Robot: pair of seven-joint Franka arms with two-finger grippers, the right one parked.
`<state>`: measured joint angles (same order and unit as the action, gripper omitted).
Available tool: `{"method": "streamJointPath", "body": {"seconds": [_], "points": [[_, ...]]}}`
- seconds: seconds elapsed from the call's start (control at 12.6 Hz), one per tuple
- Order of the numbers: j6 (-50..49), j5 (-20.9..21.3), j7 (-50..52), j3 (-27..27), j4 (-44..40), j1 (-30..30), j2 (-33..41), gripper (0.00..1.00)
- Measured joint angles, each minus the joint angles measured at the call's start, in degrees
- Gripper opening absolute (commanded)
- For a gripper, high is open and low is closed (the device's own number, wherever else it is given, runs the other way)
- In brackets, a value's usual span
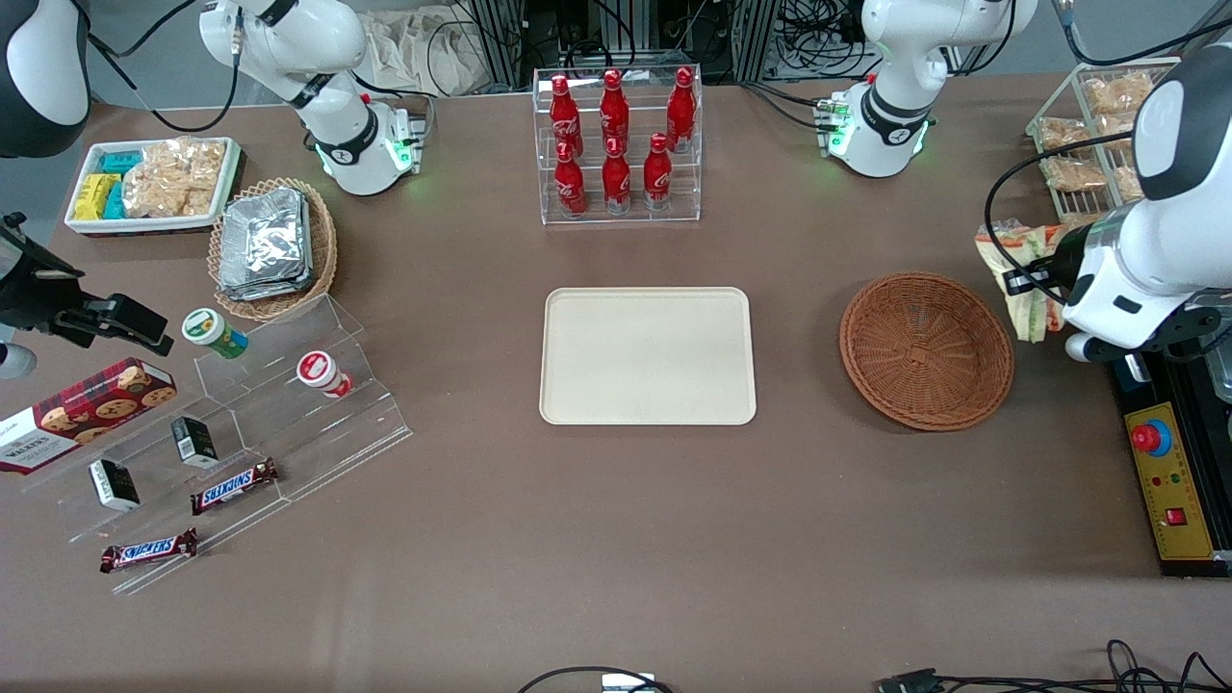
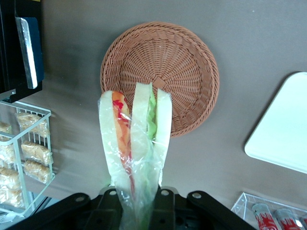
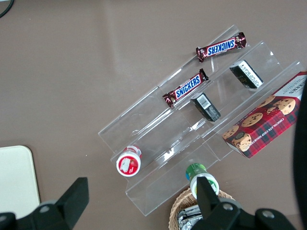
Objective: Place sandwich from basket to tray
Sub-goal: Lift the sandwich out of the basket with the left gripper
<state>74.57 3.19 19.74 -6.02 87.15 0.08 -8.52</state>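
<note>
So the end effector [image 2: 136,201] is clamped on the sandwich [image 2: 136,143], pinching it by its narrow wrapped end so the wide bread-and-filling edges stick out away from the fingers. You can see the pink-red and green layers through the clear wrap, and it looks like a decent hold, nothing visibly slipping. It's up in the air, lifted clear of the basket [image 2: 160,76], which sits empty on the desk [image 2: 249,38] right below and just ahead of the sandwich. In the front view the sandwich [image 1: 1018,279] hangs beside the basket's [image 1: 926,348] rim on the working arm's side, not over it. So I'd say the pick part is done: sandwich is out and off the desk. What's left is the whole carry: the tray [image 1: 647,356] is well apart from the end effector, past the basket toward the middle of the desk, and it's bare. Then lower it and let go. Roughly halfway, I'd guess.
</note>
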Motion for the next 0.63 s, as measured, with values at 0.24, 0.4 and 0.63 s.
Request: {"method": "streamJointPath", "body": {"seconds": [0.24,0.4,0.63], "points": [[-1.0,0.0,2.3,-4.3,-2.9,-0.2,-2.0,0.07],[-1.0,-0.1,7.6,-9.9,-3.5,-0.4,-3.0,0.08],[-1.0,-0.1,20.5,-21.5,-7.3,-1.0,-7.1,0.08]]}}
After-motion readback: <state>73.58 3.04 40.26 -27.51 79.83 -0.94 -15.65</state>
